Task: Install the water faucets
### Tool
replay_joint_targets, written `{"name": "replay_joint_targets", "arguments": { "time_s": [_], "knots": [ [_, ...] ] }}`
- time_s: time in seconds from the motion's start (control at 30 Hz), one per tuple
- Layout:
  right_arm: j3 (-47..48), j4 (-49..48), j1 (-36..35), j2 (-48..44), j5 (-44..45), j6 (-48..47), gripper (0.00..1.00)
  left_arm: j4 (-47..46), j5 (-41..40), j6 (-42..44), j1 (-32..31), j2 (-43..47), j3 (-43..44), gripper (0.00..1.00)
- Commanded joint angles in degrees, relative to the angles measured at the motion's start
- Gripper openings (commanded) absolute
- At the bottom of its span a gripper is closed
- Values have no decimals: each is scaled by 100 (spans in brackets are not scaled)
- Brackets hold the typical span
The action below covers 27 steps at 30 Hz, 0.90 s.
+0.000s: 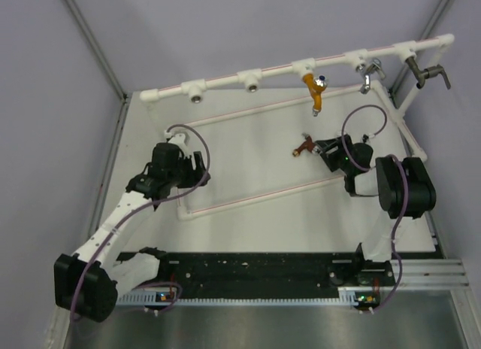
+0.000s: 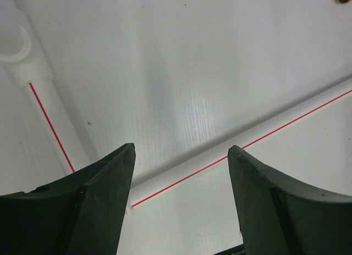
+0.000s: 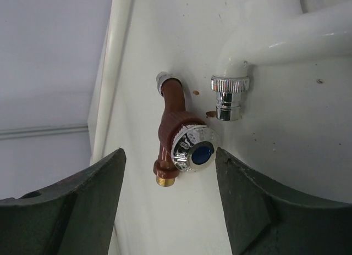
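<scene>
From above, the left arm stretches up the table (image 1: 248, 213), while the right arm folds inward, the right gripper (image 1: 317, 147) just beside the reddish-brown faucet (image 1: 303, 147) lying inside the white pipe frame (image 1: 225, 81). The left wrist view shows the left gripper (image 2: 181, 150) with jaws apart above a red-striped pipe (image 2: 275, 128). The right wrist view shows jaws apart, the faucet ahead of them, near a chrome fitting (image 3: 230, 98).

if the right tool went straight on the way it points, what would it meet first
Most likely the reddish-brown faucet, which sits centred just ahead of the open right tool. Depth is unclear.
</scene>
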State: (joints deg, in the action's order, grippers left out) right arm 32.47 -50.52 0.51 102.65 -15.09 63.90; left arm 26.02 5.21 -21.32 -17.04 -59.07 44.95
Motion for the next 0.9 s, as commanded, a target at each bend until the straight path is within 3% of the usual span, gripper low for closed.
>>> {"name": "replay_joint_targets", "arguments": {
  "time_s": [0.0,0.13,0.33,0.47,0.57,0.87],
  "knots": [
    [321,-266,-209,430,-29,228,65,-449,68,-56,-256,-280,84,74],
    [655,542,-315,712,-213,-140,64,-484,15,5,-423,-561,251,75],
    [655,420,-350,1134,-205,-141,61,-440,-12,146,-520,-799,436,75],
    [840,1210,-385,1204,111,-264,64,-449,-3,146,-555,-834,436,75],
    [901,1237,-403,1292,129,-247,64,-449,-3,120,-581,-843,392,75],
    [1323,1625,-447,1538,-55,-378,36,-440,32,155,-617,-896,374,75]
  ]
}}
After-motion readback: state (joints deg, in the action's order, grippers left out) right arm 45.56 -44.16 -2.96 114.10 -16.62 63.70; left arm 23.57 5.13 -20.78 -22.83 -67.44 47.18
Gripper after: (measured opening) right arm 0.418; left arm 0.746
